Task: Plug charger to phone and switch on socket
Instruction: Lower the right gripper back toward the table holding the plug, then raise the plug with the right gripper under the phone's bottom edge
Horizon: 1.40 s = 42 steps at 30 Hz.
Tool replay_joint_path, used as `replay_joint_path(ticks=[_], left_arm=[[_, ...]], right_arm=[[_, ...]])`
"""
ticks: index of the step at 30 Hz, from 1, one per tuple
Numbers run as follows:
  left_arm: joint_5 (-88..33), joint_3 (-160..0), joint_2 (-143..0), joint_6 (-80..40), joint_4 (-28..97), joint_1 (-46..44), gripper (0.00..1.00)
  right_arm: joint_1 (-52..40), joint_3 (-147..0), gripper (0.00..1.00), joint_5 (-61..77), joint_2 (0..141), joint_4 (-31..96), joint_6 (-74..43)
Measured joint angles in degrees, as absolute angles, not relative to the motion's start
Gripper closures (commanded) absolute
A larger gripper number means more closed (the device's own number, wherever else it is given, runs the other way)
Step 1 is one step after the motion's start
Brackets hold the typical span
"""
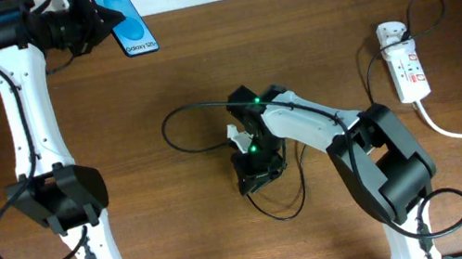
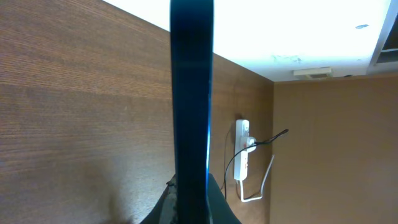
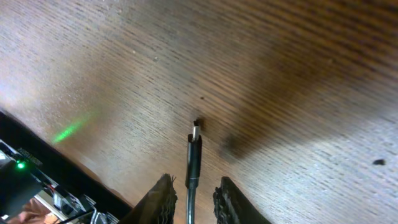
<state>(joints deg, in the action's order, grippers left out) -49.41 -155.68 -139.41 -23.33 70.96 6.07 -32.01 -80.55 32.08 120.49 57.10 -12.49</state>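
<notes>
Left claw [image 1: 106, 17] clamped shut (arm [image 1: 21, 108] stretched far forward); right claw [image 3: 194, 183] points down, jaws slightly parted.

Phone [image 2: 191, 93] screen visible from overhead; socket [image 2: 241, 165] switches too small to read.

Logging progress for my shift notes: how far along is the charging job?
Done: the left claw holds the phone; the adapter sits in the socket. In hand: the charger plug sits within the right claw, grip unclear. Left: plug into phone, switch socket on.
</notes>
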Motion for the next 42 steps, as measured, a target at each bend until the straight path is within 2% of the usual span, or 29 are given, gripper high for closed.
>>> replay_joint_path(ticks=[2, 8, 10, 15, 26, 28, 32, 36, 40, 42], left_arm=[[-49.4, -155.7, -139.4, -23.3, 71.0, 6.1, 1.0], [-49.4, -155.7, -139.4, -23.3, 71.0, 6.1, 1.0], [-49.4, -155.7, -139.4, -23.3, 71.0, 6.1, 1.0], [-49.4, -155.7, -139.4, -23.3, 71.0, 6.1, 1.0], [-49.4, -155.7, -139.4, -23.3, 71.0, 6.1, 1.0], [-49.4, -155.7, -139.4, -23.3, 71.0, 6.1, 1.0], [-49.4, -155.7, -139.4, -23.3, 71.0, 6.1, 1.0], [-49.4, -155.7, -139.4, -23.3, 71.0, 6.1, 1.0], [-50.9, -155.7, -139.4, -23.3, 69.5, 6.1, 1.0], [-57.7, -155.7, -139.4, -23.2, 62.5, 6.1, 1.0]], right_arm=[[-32.3, -80.6, 0.83, 32.1, 120.5, 57.0, -12.7], [-32.3, -80.6, 0.81, 32.1, 120.5, 57.0, -13.1], [-32.3, -80.6, 0.75, 32.5, 120.5, 57.6, -13.2], [-32.3, -80.6, 0.79, 32.7, 120.5, 58.1, -13.3], [-32.4, -78.9, 0.78, 32.6, 120.5, 56.7, -13.3], [-32.4, -78.9, 0.83, 32.6, 120.5, 56.3, -13.3], [-32.4, -78.9, 0.85, 32.6, 120.5, 55.7, -13.3], [-32.4, -78.9, 0.96, 32.6, 120.5, 55.2, -13.2], [-32.3, -78.9, 0.96, 33.3, 120.5, 55.0, -13.3], [-31.7, -78.9, 0.96, 37.3, 120.5, 54.7, -12.3]])
